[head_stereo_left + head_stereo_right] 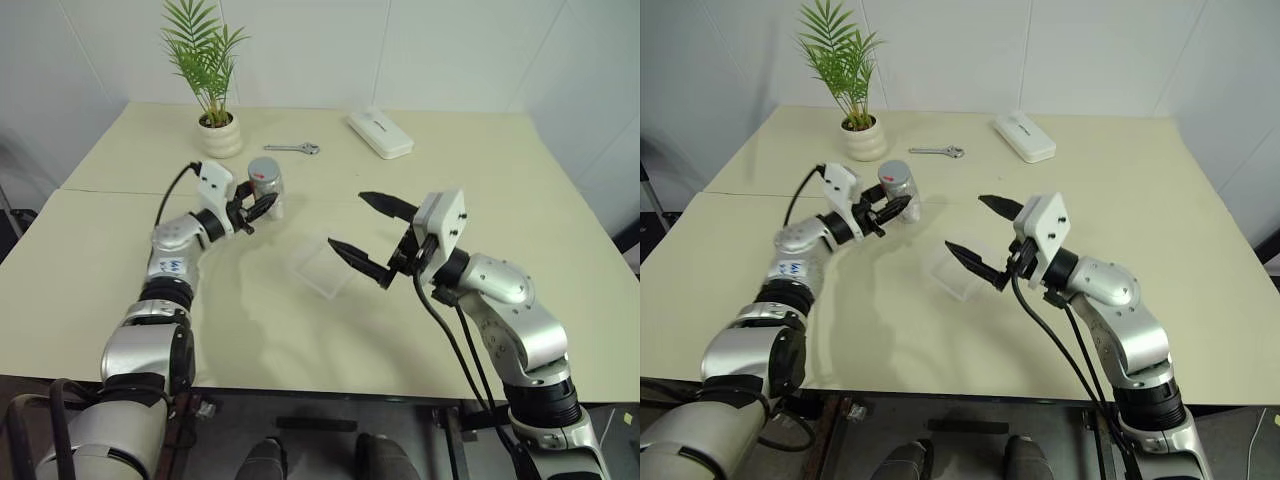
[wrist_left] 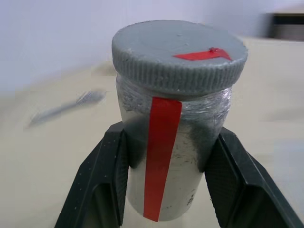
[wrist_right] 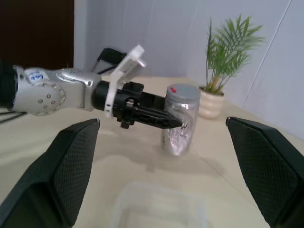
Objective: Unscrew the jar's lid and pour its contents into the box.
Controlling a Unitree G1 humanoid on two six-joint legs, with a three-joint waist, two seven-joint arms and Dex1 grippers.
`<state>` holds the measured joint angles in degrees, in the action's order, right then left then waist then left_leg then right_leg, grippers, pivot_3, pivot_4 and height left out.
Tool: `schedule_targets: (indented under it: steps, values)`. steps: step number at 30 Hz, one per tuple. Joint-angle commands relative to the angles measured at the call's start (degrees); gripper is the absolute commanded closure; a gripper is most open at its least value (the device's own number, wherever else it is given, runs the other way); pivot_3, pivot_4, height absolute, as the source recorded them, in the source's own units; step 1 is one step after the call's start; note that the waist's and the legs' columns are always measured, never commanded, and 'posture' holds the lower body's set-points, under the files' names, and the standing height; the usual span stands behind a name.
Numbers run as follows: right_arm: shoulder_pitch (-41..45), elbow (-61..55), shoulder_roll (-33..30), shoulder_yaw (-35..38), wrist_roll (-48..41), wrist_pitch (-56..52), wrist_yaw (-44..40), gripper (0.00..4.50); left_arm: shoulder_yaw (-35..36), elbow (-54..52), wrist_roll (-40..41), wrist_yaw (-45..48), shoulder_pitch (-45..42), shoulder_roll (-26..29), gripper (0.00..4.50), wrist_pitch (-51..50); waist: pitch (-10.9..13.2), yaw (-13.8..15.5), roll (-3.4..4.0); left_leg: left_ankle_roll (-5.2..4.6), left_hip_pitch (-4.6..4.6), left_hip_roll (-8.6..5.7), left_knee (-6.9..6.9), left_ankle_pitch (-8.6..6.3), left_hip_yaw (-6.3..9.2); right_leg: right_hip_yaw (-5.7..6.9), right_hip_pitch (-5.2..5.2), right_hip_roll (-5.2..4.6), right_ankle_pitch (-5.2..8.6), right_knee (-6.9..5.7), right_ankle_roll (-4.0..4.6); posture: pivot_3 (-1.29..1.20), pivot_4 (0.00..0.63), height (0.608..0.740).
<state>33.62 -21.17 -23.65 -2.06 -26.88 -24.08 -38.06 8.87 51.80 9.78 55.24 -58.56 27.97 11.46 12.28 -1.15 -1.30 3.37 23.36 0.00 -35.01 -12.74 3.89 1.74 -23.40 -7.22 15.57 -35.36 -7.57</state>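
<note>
Above the table (image 1: 120, 230) near the plant pot (image 1: 220, 135), the left gripper (image 1: 262, 207) clamped the light, slick jar (image 1: 266, 186) below its ribbed lid (image 2: 179, 58), while the right gripper (image 1: 365, 232) stood wide open and empty over the box (image 1: 322, 265).

The light is bright and even, and it seems to come from above. The table (image 1: 330, 350) carries soft, pale shadows under both arms, and there is no hard glare on it. In both eye views the picture is sharp almost to the edges. In the left wrist view the jar (image 2: 173, 142) and the lid (image 2: 178, 54) are sharp, but the wrench (image 2: 66, 107) behind is smeared and out of focus. In the right wrist view the box (image 3: 159, 206) looks hazy, perhaps from blur.
</note>
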Motion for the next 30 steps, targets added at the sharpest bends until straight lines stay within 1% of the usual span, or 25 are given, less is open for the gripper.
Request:
schedule_targets:
  steps: [1,3,5,9,13,17,30]
  values:
    - [4.69,-2.40,-0.64,0.38,-2.75,-4.85,0.54,0.00,-1.55,-15.43,5.17,9.29,3.70,3.50,2.64,-10.08,0.00,-0.28,0.01,0.00,-0.02,0.00,0.01,0.00,0.00,-0.03,0.01,0.00,0.04,-0.05,0.02,0.00,0.150,0.740]
    - [7.59,-1.46,-0.26,-0.03,-3.45,-7.74,1.15,0.00,-2.07,-21.51,6.72,10.72,5.76,5.00,2.64,-15.01,0.00,-0.36,0.01,-0.09,-0.02,0.00,-0.01,-0.05,-0.02,-0.11,-0.02,0.01,0.06,-0.10,0.02,0.00,0.150,0.740]
    - [8.69,-1.16,-0.18,-0.21,-3.57,-9.30,1.12,0.00,-2.21,-25.77,8.04,11.41,7.36,5.73,2.64,-18.80,0.00,-0.35,0.01,-0.20,-0.02,0.00,-0.05,-0.11,-0.04,-0.19,-0.03,0.04,0.06,-0.15,0.02,0.00,0.150,0.740]
    - [14.75,2.39,4.10,-1.65,-5.31,-13.69,2.68,0.00,-4.46,-38.50,11.82,13.54,13.38,6.15,2.64,-27.46,0.00,-0.52,0.01,-0.22,-0.05,0.00,-0.08,-0.10,-0.09,-0.41,-0.11,0.09,0.06,-0.18,0.02,0.00,0.150,0.740]
    - [16.27,4.80,5.87,-4.46,-3.17,-13.90,2.23,0.00,-5.37,-44.39,13.90,12.70,15.53,5.65,2.64,-32.09,0.00,-0.44,0.01,-0.22,-0.06,0.07,-0.08,-0.08,-0.13,-0.56,-0.22,0.22,0.08,-0.22,0.06,0.00,0.150,0.740]
    - [16.48,6.79,6.87,-6.74,-1.27,-13.37,2.38,0.00,-5.80,-46.41,14.37,11.73,16.29,5.30,2.64,-33.35,0.00,-0.43,0.01,-0.22,-0.08,0.08,-0.10,-0.08,-0.14,-0.62,-0.23,0.25,0.08,-0.24,0.07,0.00,0.150,0.740]
    - [15.68,7.48,7.03,-7.66,0.13,-13.92,1.46,0.00,-6.07,-47.11,15.13,10.91,16.28,5.23,2.64,-34.15,0.00,-0.46,0.01,-0.22,-0.08,0.14,-0.09,-0.09,-0.19,-0.69,-0.28,0.33,0.09,-0.22,0.08,0.00,0.150,0.740]
